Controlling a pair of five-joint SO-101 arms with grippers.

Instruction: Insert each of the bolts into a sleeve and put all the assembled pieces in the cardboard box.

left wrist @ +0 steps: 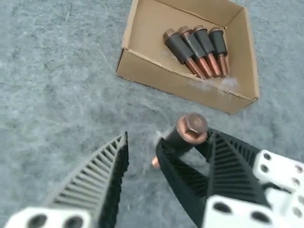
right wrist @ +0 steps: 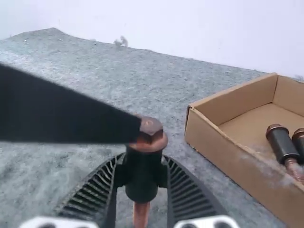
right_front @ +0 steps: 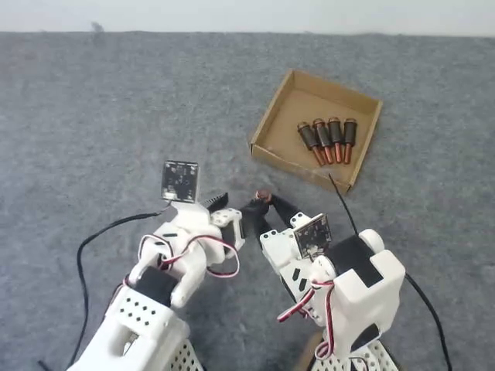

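high view looks down on a grey, felt-like table point(right_front: 116, 100) with two white arms side by side at its near edge. toward the far right corner sits an open cardboard box point(right_front: 294, 164). four assembled pieces point(right_front: 329, 139) lie in a neat row on its floor, heads toward the far edge.

between the arms and the box, the right gripper point(right wrist: 142, 164) is clamped on a dark sleeve point(right wrist: 141, 185), roughly upright. a copper-coloured bolt point(right wrist: 148, 134) is seated in it: the hex head rests on the sleeve's top and the shank tip pokes out below. you cannot tell whether that tip touches the table. the left gripper point(right_front: 234, 205) is just beside the piece with its fingers apart, gripping nothing. one finger touches or nearly touches the bolt head, and you cannot tell which.

expect the bolt to be stiff, smooth metal, probably heavy for its size and apt to slip. the sleeve looks matte and should give the better hold. take the piece around the sleeve's middle, as it is held now, with the head uppermost, since a tipped bolt could slide out.

no brand, label or writing can be read on the box, bolt or sleeve.
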